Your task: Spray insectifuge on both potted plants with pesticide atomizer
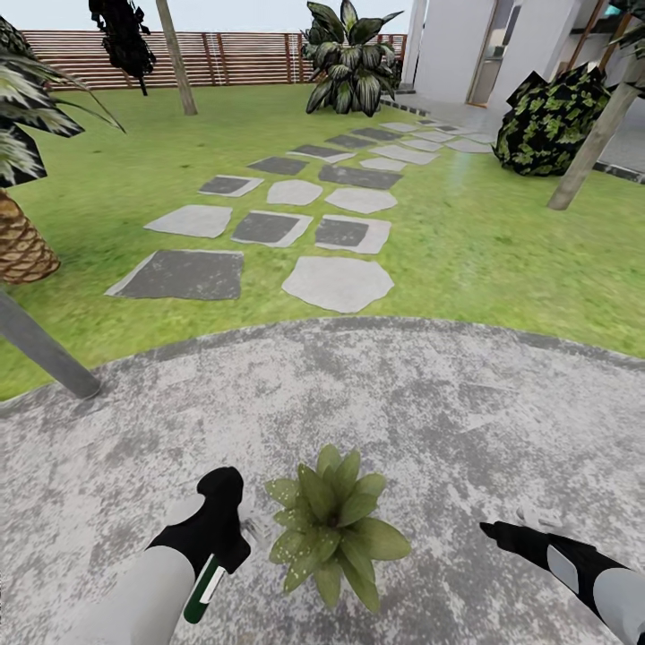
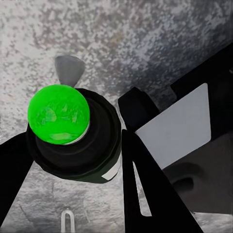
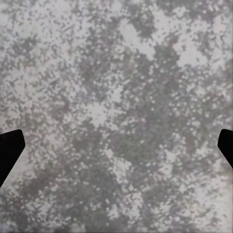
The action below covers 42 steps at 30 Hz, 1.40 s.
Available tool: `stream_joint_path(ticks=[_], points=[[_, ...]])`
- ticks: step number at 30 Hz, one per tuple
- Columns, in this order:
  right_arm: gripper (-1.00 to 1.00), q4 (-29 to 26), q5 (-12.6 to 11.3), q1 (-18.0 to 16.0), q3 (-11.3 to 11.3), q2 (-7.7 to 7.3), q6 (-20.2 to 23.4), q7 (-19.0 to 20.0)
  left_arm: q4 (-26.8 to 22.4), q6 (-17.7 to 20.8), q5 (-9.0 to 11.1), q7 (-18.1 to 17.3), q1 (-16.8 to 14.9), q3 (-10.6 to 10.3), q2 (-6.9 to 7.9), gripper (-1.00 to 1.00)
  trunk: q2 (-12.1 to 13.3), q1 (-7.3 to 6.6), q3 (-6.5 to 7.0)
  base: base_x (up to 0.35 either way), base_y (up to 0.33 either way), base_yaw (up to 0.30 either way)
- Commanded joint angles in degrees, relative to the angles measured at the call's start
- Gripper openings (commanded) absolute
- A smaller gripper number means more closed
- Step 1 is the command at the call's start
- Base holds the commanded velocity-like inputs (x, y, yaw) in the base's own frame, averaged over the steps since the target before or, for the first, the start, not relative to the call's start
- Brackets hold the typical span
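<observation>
One potted plant (image 1: pixel 333 527) sits on the mottled-grey paved patio (image 1: pixel 430 412) low in the head view, a rosette of pointed green leaves seen from above, some of them flecked with pale specks; its pot is hidden under the foliage. Just to its left the left gripper (image 1: pixel 235 512) hangs over the paving, clamped around the pesticide atomizer (image 1: pixel 204 591), whose dark-green body and white label slant down past the white forearm. In the left wrist view the atomizer (image 2: pixel 73 141) is seen end-on between the black fingers (image 2: pixel 145 194), a bright green cap-like dome at its top, with the grey patio (image 2: pixel 145 43) beneath and a small pale cone-shaped mark just beyond the dome. The bottle's spray head lies close beside the plant's leaves, though whether they touch cannot be told.

On the other side of the plant, well apart from it, the right gripper (image 1: pixel 502 532) reaches in from the lower right corner, holding nothing. The right wrist view shows its two dark fingertips (image 3: pixel 9 148) spread wide at the edges, with bare speckled paving (image 3: pixel 116 107) between them.

Beyond the patio's curved edge lies green lawn (image 1: pixel 502 260), crossed by flat stepping stones (image 1: pixel 339 283) in light and dark grey leading toward a white building (image 1: pixel 466 45). A brown slatted fence (image 1: pixel 233 55) closes the far side, and a scaly palm trunk (image 1: pixel 20 242) stands at the left
</observation>
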Motion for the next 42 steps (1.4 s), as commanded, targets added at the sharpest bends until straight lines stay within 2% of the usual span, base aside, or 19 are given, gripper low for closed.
stream_joint_path(ticks=[1,17,26,42], points=[[1.0,-0.1,-0.6,0.0,0.4,-0.04,0.3,0.1,-0.1,0.3,-0.6,-0.6,0.0,-0.1,-0.1,-1.0,0.4,-0.23,0.14,0.0,0.0,0.0],[1.0,-0.1,-0.6,0.0,0.4,-0.04,0.3,0.1,-0.4,0.4,-0.5,-0.7,0.0,0.0,-0.79,-1.0,6.8,-3.75,2.81,0.0,0.0,0.087],[1.0,-0.1,-0.6,0.0,0.4,-0.04,0.3,0.0,-0.7,0.4,-0.4,-0.8,0.0,0.0,-0.95,-1.0,6.8,-3.75,2.81,-0.03,-0.054,0.058],[1.0,0.0,-0.6,0.0,0.4,-0.04,0.3,0.0,-0.7,0.5,-0.4,-0.8,0.0,0.0,-0.97,-1.0,6.8,-3.75,2.81,-0.229,-0.197,0.118]])
